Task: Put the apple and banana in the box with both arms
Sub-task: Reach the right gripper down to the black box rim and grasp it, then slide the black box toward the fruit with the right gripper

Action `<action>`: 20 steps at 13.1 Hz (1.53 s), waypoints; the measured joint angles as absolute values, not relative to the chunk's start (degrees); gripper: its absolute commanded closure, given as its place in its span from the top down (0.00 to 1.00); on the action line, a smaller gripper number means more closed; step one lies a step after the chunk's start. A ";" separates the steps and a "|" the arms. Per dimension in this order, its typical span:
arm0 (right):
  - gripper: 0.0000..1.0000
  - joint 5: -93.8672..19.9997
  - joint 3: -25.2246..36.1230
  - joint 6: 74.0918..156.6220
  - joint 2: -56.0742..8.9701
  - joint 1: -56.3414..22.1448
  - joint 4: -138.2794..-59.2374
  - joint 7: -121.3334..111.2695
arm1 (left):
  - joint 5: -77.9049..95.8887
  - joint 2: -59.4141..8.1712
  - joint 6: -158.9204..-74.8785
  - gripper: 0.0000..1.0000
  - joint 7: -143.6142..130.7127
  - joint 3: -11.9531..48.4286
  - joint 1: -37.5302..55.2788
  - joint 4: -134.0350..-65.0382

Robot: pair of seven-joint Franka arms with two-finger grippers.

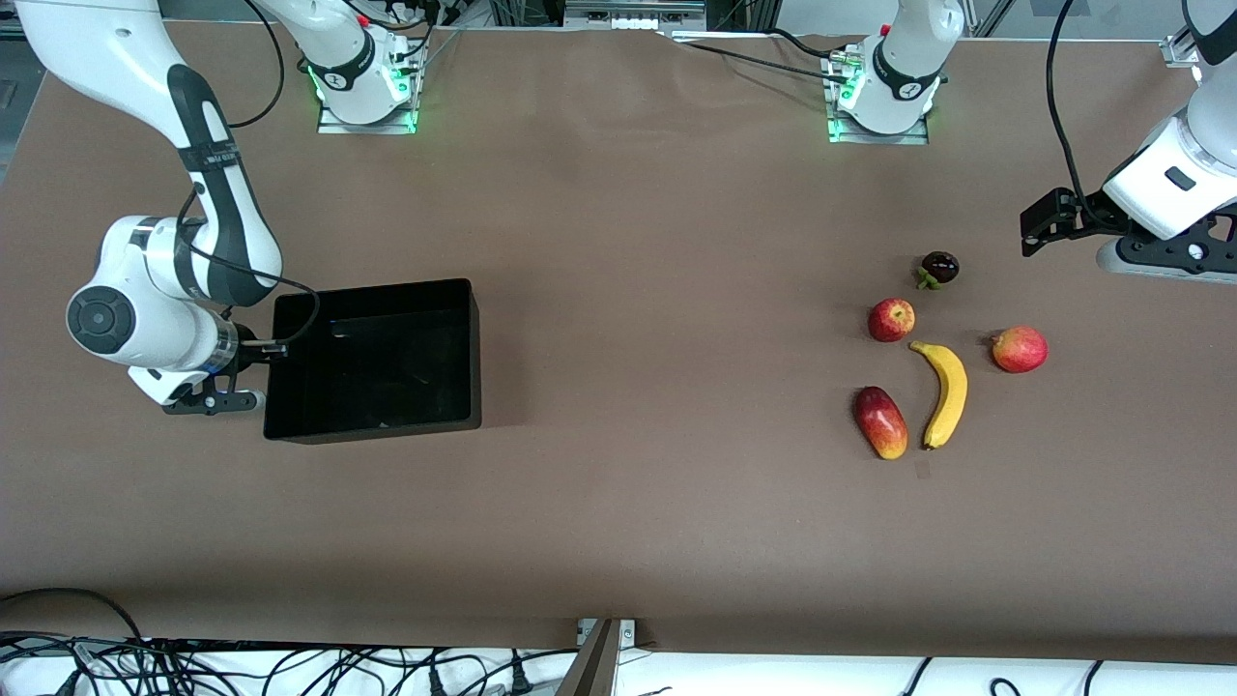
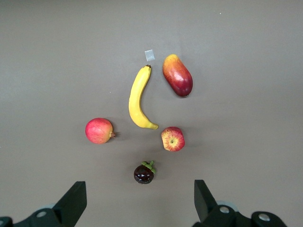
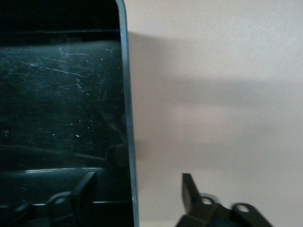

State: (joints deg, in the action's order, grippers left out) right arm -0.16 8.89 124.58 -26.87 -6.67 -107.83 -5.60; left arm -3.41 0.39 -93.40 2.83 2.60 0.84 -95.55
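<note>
**Fruit cluster at the left arm's end, box at the right arm's end**

Brown matte tabletop (image 1: pixel 618 483) fills the front view, with both bases along its top edge. Toward the left arm's end lies the fruit: the apple (image 1: pixel 890 319), and just beside it, nearer the camera, the banana (image 1: pixel 942 392), its long axis running roughly toward and away from the camera with a slight curve. A mango-like fruit (image 1: pixel 879 421), a red-orange round fruit (image 1: pixel 1019 349) and a dark mangosteen (image 1: pixel 938 268) crowd around them. The left gripper (image 1: pixel 1039 227) hangs over bare table past the mangosteen, clearly the nearer arm to both fruits; its fingers are hard to read here. The box (image 1: pixel 290 425) sits well apart at the right arm's end, empty as far as its dark floor shows, with the right gripper (image 1: pixel 275 346) at its wall.

From the left wrist view, the left gripper's fingers (image 2: pixel 73 201) stand wide apart, holding nothing. The fruit lies ahead of them: mangosteen first, then apple (image 2: pixel 173 138), then banana (image 2: pixel 138 99), whose length points away from the gripper. I judge a reach over the mangosteen is needed.

From the right wrist view, the right gripper's fingers (image 3: pixel 189 189) straddle the box wall (image 3: pixel 129 118), one inside, one outside, apart and not visibly pinching it. Its inner finger is dim against the black plastic.
</note>
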 measured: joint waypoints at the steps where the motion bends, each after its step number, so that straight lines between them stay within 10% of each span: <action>1: 0.21 -0.27 8.89 124.59 -27.13 -6.67 -107.86 -5.60 | -3.41 0.39 -93.40 1.00 2.83 2.60 0.84 -95.55; 3: 0.00 -0.31 8.89 124.80 -27.44 -6.67 -107.92 -5.60 | -3.41 0.39 -93.40 1.00 2.83 2.60 0.84 -95.55; 14: 0.00 -2.90 3.07 110.27 -25.92 -9.47 -90.57 -5.29 | -3.41 0.39 -93.40 1.00 2.83 2.60 0.85 -95.55; 20: 0.00 -3.30 -2.57 108.80 -27.95 -23.87 -86.48 15.75 | -3.41 0.39 -93.40 1.00 2.83 2.61 0.86 -95.55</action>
